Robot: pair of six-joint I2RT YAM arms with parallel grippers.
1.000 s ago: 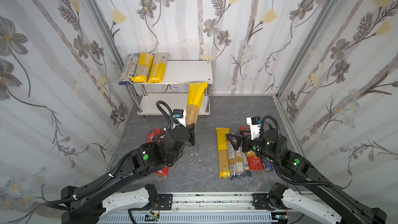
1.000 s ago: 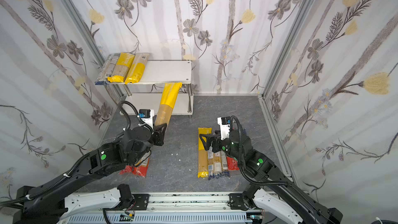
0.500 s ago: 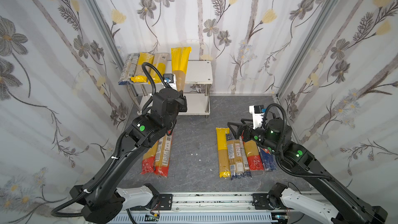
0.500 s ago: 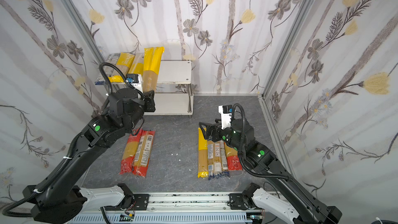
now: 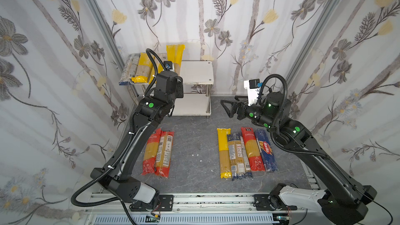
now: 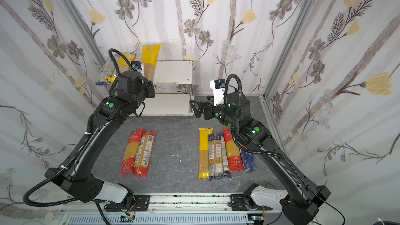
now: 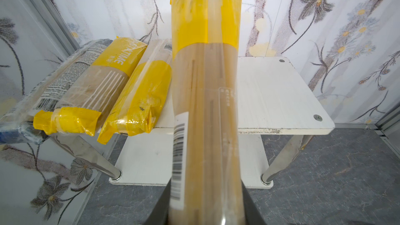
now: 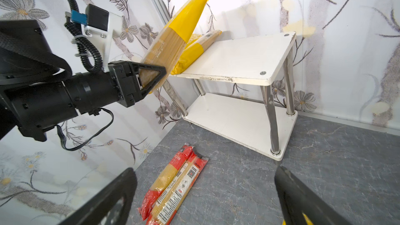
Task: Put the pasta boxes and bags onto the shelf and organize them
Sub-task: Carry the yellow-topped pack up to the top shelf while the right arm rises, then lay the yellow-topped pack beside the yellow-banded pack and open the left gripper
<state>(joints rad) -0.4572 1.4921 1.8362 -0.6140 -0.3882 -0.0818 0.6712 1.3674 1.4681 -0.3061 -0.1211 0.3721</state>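
My left gripper (image 7: 205, 202) is shut on a clear spaghetti pack with a yellow end (image 5: 175, 55). The pack tilts upward over the left-middle of the shelf's top board (image 5: 197, 72), next to the packs lying there. Three packs lie side by side on that board's left part: a blue-ended one (image 7: 54, 87) and two yellow ones (image 7: 93, 83) (image 7: 140, 96). In the right wrist view the held pack (image 8: 173, 37) rises out of the left gripper (image 8: 151, 76). My right gripper (image 5: 227, 104) hangs open and empty above the floor, right of the shelf.
Two red-ended packs (image 5: 158, 152) lie on the grey floor at the left. At the right lie a yellow pack (image 5: 224, 152), two dark-blue-ended packs (image 5: 237, 154), a red pack (image 5: 252, 148) and the blue Barilla pack (image 5: 266, 150). The lower board (image 5: 190, 104) is bare. Papered walls stand close behind the shelf.
My left arm has lifted the yellow-ended pack from low in front of the shelf up over the top board. The right arm has drawn back and risen off its row of packs.
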